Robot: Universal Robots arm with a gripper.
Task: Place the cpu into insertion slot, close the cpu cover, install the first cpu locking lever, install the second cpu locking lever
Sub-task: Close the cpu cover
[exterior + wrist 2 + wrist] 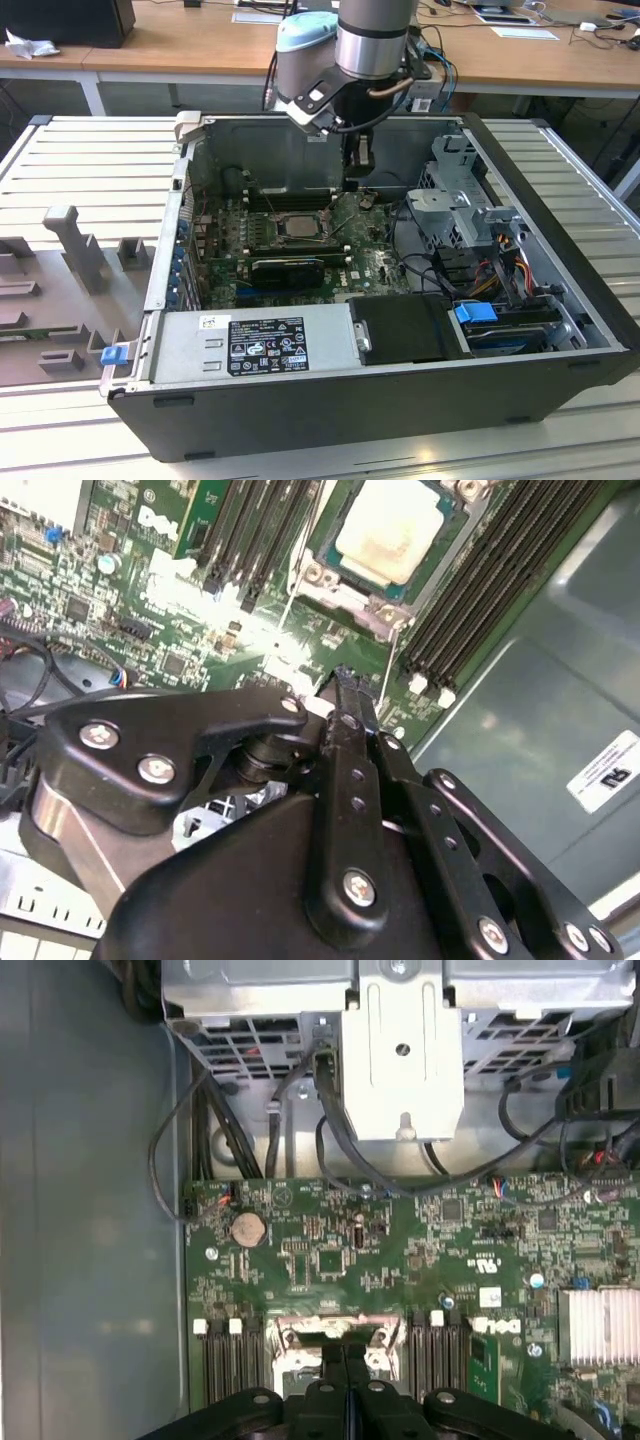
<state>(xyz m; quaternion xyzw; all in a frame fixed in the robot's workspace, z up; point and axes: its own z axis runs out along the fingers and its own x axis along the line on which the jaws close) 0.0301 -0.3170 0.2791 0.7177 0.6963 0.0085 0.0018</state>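
Observation:
The cpu, a pale silver-beige square, lies flat in the insertion slot on the green board. The silver cpu cover frames it and appears to lie down over it. Two thin wire levers run out from the socket's corners. My black gripper hangs shut above the board just beside the socket, with nothing between its fingers. In the first wrist view the gripper hides part of the socket. In the exterior view the gripper is behind the socket, toward the view's right.
Long black memory slots flank the socket. A black card lies in front of it. The grey power supply fills the case front. A metal drive cage with cables stands at the exterior view's right. The case walls close in the sides.

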